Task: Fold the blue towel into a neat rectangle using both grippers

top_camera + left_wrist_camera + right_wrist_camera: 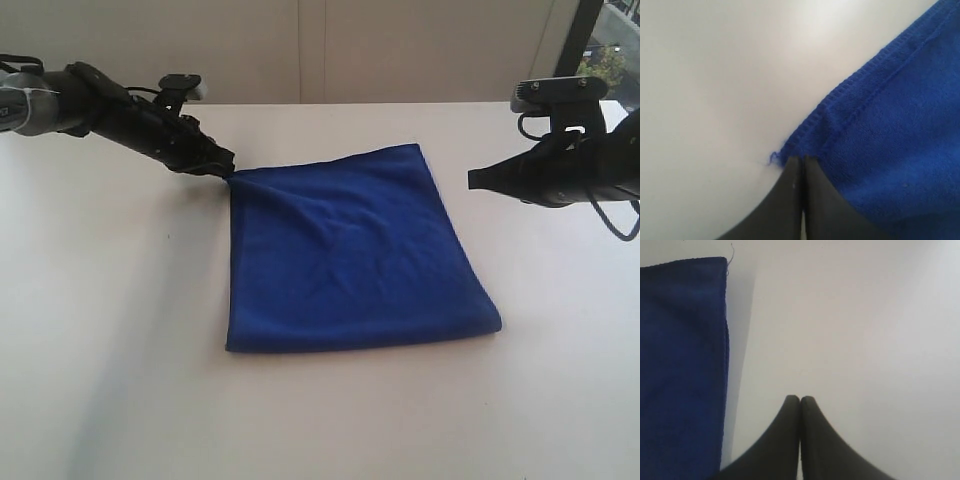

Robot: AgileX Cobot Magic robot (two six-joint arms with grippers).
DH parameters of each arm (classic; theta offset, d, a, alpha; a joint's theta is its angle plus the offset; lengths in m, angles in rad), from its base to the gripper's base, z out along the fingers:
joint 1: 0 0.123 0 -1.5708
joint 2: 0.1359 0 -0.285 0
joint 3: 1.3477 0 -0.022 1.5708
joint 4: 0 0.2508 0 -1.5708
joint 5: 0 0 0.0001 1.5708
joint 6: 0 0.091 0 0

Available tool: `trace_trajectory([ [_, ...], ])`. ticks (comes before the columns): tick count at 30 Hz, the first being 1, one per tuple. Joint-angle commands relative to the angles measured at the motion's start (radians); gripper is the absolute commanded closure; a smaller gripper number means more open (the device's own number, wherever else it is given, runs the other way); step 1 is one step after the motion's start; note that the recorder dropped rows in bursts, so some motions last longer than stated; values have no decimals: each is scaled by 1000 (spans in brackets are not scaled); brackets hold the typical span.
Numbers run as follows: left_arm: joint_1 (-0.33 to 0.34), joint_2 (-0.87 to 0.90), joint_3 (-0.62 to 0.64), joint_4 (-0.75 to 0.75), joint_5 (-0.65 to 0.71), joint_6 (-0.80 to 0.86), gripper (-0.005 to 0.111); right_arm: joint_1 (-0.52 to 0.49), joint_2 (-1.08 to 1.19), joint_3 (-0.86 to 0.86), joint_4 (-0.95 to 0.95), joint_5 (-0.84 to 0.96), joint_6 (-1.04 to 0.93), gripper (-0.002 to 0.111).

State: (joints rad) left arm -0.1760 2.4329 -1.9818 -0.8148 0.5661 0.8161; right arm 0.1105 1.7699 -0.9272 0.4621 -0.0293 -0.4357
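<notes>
Fuzzy cloth towel (350,250), matt table (120,380)

We're seeing the blue towel (350,250) lying folded, approx. rectangular, flat w/ light creases. Its far-left corner is puckering, w/ a loose thread showing. We're noting the left gripper (228,168) pinching that corner, tips closed. The right gripper (472,180) is hovering off the towel's far-right side, tips together, holding nothing.

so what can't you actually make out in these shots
Exterior view: any layers under the blue towel, hidden by its own top surface.
Left wrist view: how much of the towel's corner sits between the left claw tips, hidden by the tips themselves.
Right wrist view: most of the towel, cut off by the frame edge.
</notes>
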Motion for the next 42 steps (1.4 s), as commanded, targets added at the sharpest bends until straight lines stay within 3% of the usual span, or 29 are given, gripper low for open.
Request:
trace_trajectory([
  [1, 4, 4, -3, -12, -11, -5, 107, -9, 3, -2, -10, -10, -12, 108],
  [11, 4, 4, -3, -12, -27, -5, 105, -9, 3, -2, -10, -10, -12, 108],
  [14, 4, 4, -3, -12, -27, -5, 93, -9, 3, -2, -10, -10, -12, 108],
  [16, 4, 4, -3, -12, -27, -5, 71, -9, 3, -2, -10, -10, -12, 108],
  [19, 4, 4, -3, -14, -51, -5, 63, -9, 3, -2, -10, -10, -12, 108],
  [25, 4, -68, -3, -12, -57, -5, 62, -2, 3, -129, -9, 152, -12, 108],
  [34, 4, -128, -3, -12, 97, -9, 64, 67, 107, -328, -9, 221, -18, 108],
  [38, 4, -130, -3, -12, 140, -11, 71, 113, 234, -462, -9, 281, -59, 108],
  [42, 4, -130, -3, -12, 190, -13, 86, 138, 360, -619, -6, 367, -59, 108],
])
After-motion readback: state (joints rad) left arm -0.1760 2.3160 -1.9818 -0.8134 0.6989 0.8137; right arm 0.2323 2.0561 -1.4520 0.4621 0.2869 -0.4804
